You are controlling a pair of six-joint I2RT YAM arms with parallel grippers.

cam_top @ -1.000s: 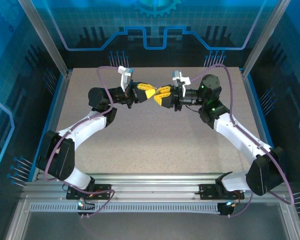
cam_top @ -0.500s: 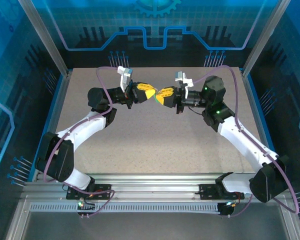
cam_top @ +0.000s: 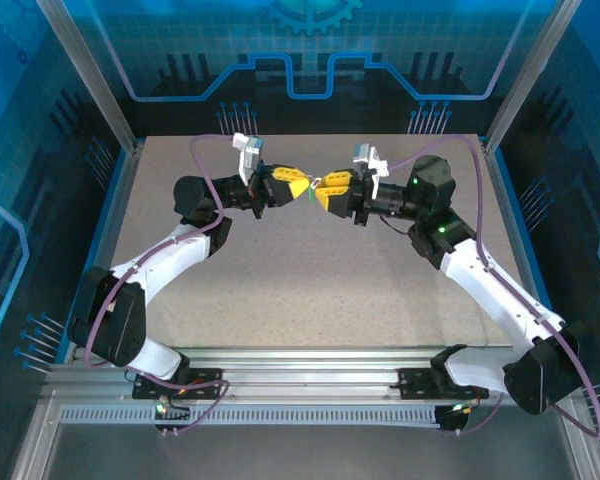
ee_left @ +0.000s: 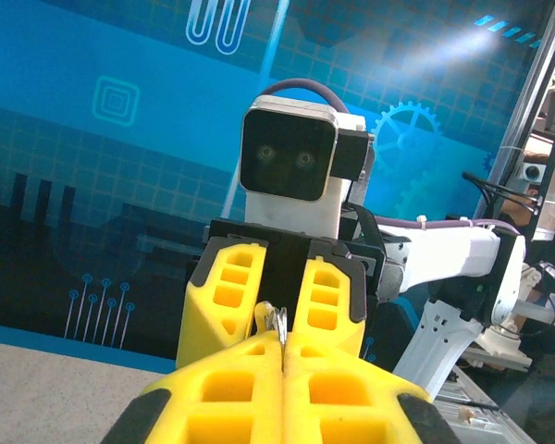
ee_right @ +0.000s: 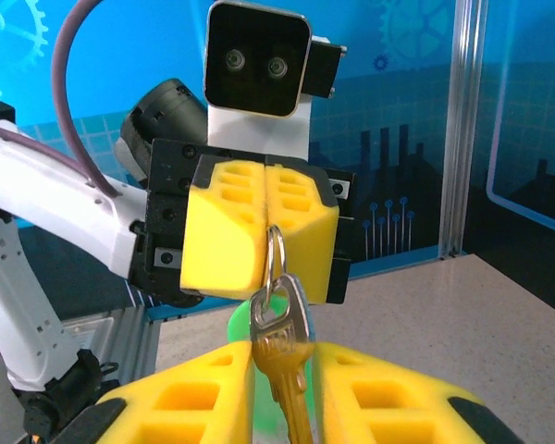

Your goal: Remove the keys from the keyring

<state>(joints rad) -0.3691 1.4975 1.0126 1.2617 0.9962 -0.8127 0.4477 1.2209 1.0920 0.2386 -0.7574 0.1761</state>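
Note:
The two grippers meet tip to tip above the middle of the table's far half. My left gripper [cam_top: 298, 186] [ee_left: 283, 347] is shut on the thin silver keyring [ee_right: 275, 248] [ee_left: 277, 320], which pokes out between its yellow fingers [ee_right: 224, 231]. From the ring hang a brass key [ee_right: 285, 365], a silver key [ee_right: 299, 298] behind it and a green tag [ee_right: 243, 326]. My right gripper [cam_top: 326, 192] [ee_right: 284, 356] is part open around the brass key's blade, just below the ring. The key's lower end is hidden between the fingers.
The speckled tabletop [cam_top: 310, 280] lies well below both grippers. Blue enclosure walls and aluminium posts [ee_right: 467, 129] stand around it. Purple cables [cam_top: 205, 150] loop over both arms.
The right arm has swung outward to the right, drawing its gripper slightly rightward. The left gripper has barely shifted. The left stays clamped on the ring, the right part open around the key.

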